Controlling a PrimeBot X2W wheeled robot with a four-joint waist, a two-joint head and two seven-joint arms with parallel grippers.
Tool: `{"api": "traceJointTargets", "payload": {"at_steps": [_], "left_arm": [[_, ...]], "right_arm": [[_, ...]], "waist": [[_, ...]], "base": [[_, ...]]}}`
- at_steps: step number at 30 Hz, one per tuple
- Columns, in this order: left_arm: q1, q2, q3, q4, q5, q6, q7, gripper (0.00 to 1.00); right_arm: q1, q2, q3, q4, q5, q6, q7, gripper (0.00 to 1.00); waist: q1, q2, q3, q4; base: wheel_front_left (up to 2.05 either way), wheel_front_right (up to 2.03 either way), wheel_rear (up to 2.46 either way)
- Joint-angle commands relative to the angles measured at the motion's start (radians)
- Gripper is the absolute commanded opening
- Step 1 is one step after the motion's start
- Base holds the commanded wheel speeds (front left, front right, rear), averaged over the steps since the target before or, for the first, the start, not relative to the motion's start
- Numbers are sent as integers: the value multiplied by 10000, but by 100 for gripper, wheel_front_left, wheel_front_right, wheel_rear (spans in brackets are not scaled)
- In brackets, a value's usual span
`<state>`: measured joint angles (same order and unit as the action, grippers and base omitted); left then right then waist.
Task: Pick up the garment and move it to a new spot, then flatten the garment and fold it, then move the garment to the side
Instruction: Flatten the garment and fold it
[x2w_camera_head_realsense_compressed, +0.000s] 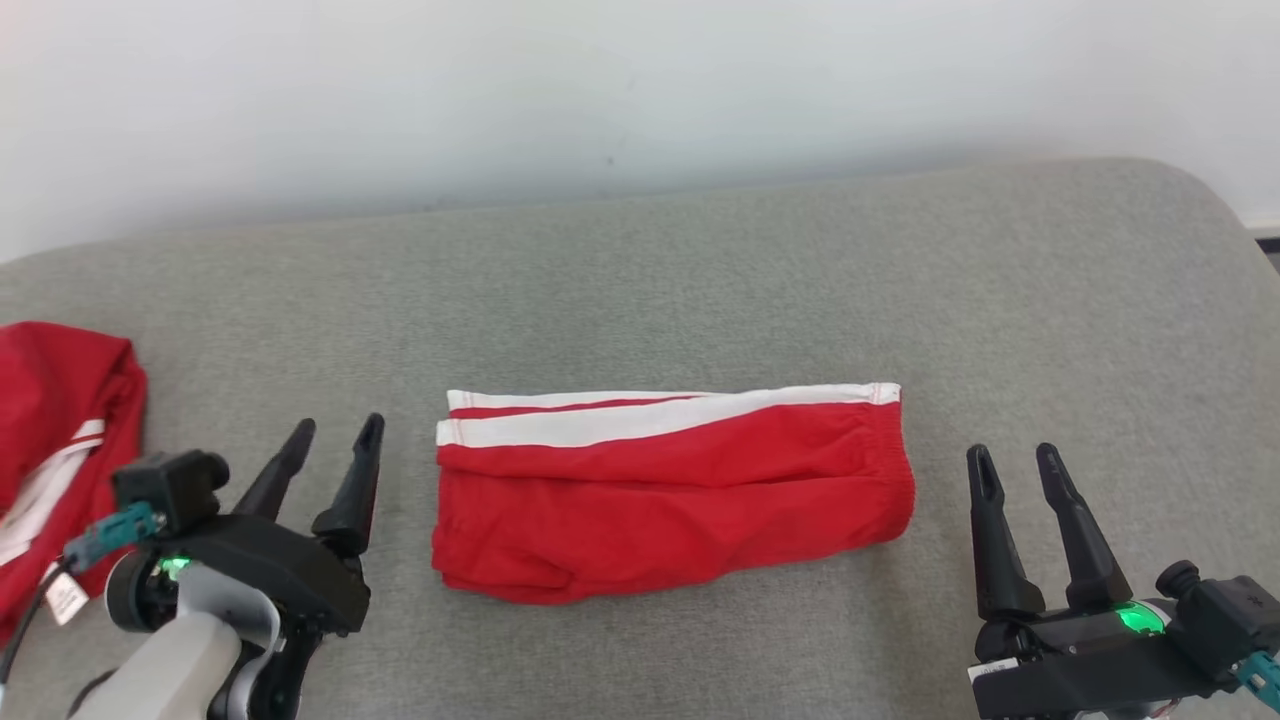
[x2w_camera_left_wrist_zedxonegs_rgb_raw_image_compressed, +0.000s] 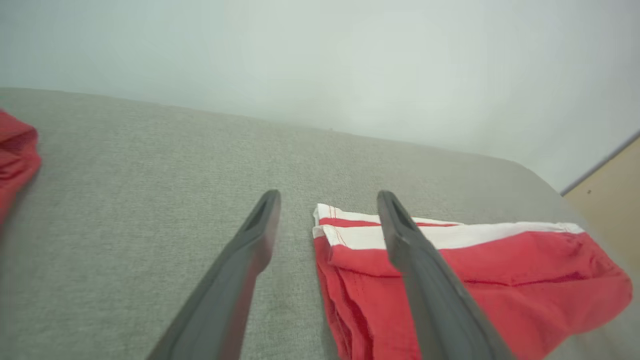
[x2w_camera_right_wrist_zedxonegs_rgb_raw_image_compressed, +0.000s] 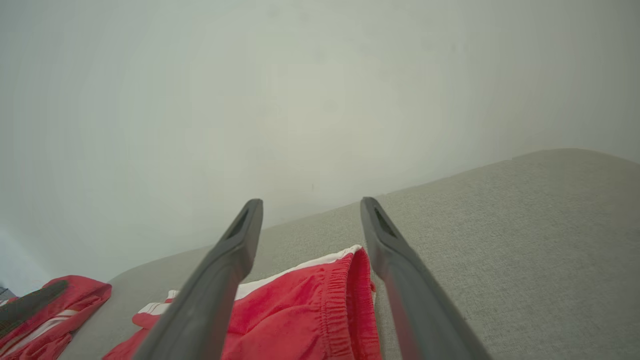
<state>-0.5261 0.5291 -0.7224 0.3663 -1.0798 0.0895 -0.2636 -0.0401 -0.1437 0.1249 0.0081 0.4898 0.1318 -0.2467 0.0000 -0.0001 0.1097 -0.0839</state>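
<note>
Grey upholstered surface (x2w_camera_head_realsense_compressed: 700, 260) against plain white wall (x2w_camera_head_realsense_compressed: 600, 90).

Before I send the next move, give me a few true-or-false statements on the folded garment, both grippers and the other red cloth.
1. The folded red garment with white stripes lies on the grey fabric surface. True.
2. The left gripper is shut on the folded garment. False: its fingers are spread open and it sits to the garment's left, clear of the cloth.
3. The right gripper is open and holds nothing. True.
4. The white stripes run along the garment's near edge. False: they run along its far edge, towards the wall.
5. A crumpled red garment lies at the robot's far left, apart from the folded one. True.
</note>
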Motion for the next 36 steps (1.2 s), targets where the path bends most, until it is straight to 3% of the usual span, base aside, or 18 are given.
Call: {"api": "traceJointTargets", "payload": {"at_steps": [1, 8, 13, 19, 24, 36], "left_arm": [[394, -158, 345, -81, 330, 45, -1, 100], [2073, -1206, 3394, -1153, 3159, 121, -6, 100], [3112, -1873, 4742, -2008, 5082, 53, -5, 100], [4304, -2448, 5565, -2830, 6536, -192, -7, 100], [5200, -2579, 5701, -3148, 7352, -286, -8, 100], [6627, -3114, 6517, -3933, 7768, -197, -8, 100]], "right_arm": [[100, -23, -46, -24, -57, -25, -9, 100], [251, 16, -182, -25, -367, -25, -61, 100], [346, 13, -223, -4, -729, -25, -107, 100], [472, 65, -354, 13, -1305, -25, -153, 100], [757, 135, -548, -42, -1882, -25, -161, 100], [1487, 355, -1148, 148, -2753, -25, 321, 100]], "waist": [[0, 1, -246, 271], [0, 1, -505, 585], [0, 1, -598, 638], [0, 1, -696, 571], [0, 1, -854, 545], [0, 1, -1144, 787]], "base": [[0, 0, 0], [0, 0, 0], [0, 0, 0], [0, 0, 0], [0, 0, 0], [0, 0, 0]]}}
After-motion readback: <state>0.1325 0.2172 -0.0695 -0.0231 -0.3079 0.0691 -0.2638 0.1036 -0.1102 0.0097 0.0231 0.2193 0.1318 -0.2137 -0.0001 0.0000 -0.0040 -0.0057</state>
